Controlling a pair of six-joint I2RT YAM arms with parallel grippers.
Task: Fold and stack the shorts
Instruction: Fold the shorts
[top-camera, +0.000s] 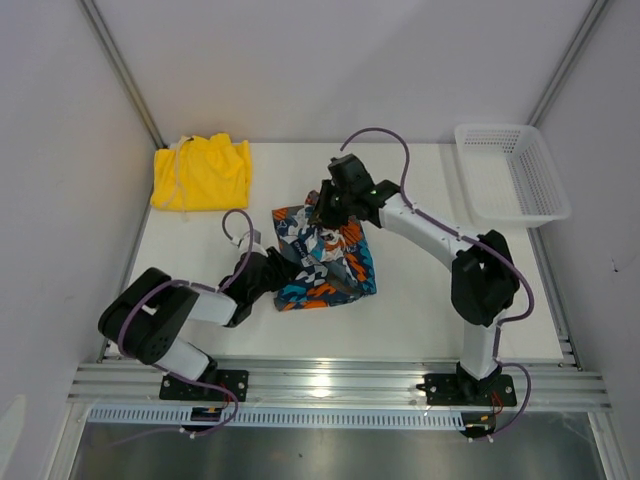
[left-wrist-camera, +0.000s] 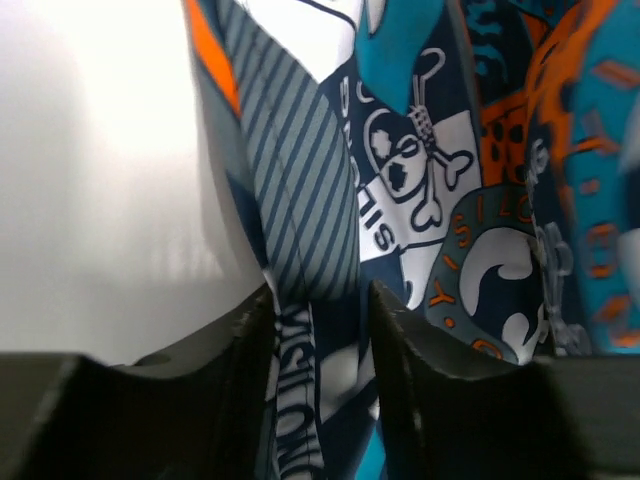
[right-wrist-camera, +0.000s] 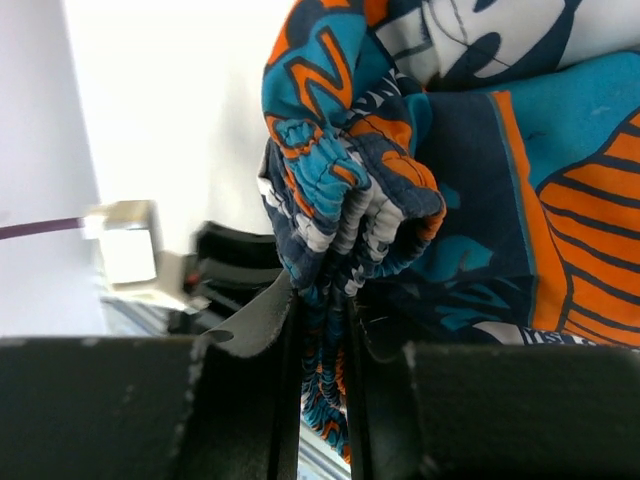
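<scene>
Right claw (right-wrist-camera: 322, 305) tight on printed shorts (right-wrist-camera: 520, 200)

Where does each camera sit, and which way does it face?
Top external: above, behind the bases, facing down at the table; both arms show.
Left wrist: on that arm, facing the printed shorts in the left claw; fingers show.
Right wrist: on that arm, facing the shorts' waistband in the right claw; fingers show.
Shared: the printed shorts.

Bare table (top-camera: 270, 168) gap between yellow shorts (top-camera: 200, 172) and printed shorts (top-camera: 325, 265).
</scene>
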